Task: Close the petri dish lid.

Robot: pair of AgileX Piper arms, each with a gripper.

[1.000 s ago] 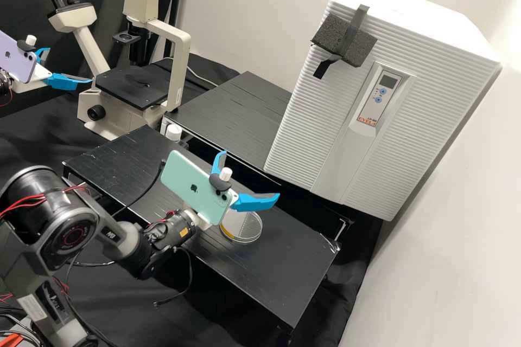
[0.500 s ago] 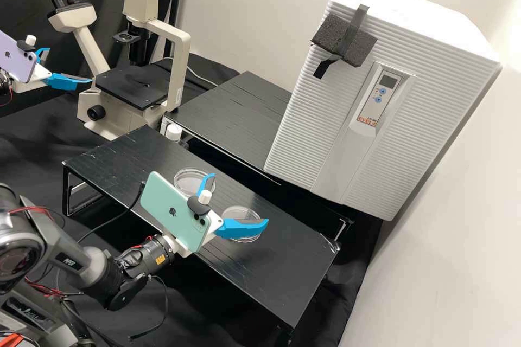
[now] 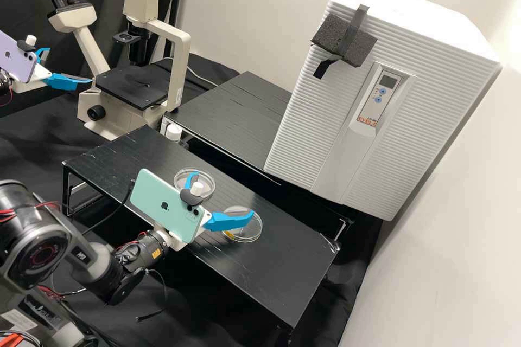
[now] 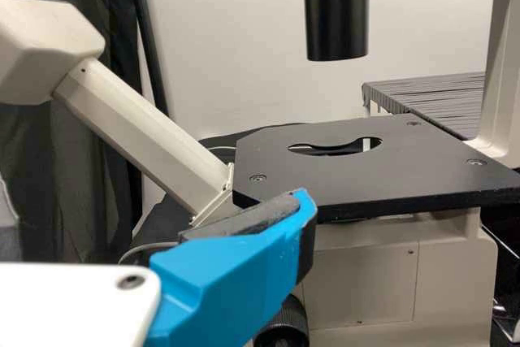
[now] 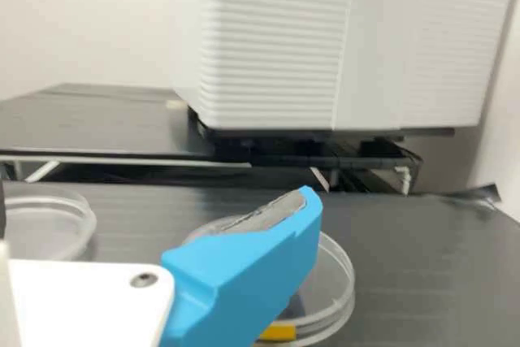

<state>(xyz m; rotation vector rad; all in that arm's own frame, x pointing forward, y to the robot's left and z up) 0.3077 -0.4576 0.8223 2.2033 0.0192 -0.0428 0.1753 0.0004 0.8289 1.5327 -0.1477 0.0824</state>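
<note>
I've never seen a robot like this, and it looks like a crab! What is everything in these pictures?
It's a robot with two arms, and each blue-fingered gripper works like a hand. One picture looks down from a fixed camera. The two close-up pictures come from cameras on the arms' wrists.

The left gripper is beside a microscope, for looking at tiny things. The right gripper is above a low black table. On that table are a clear petri dish with some yellow at its edge, and another clear, round dish or lid; I can't tell which. Behind stands a white ribbed cabinet.

Both grippers are open, and neither seems to hold anything.
</note>
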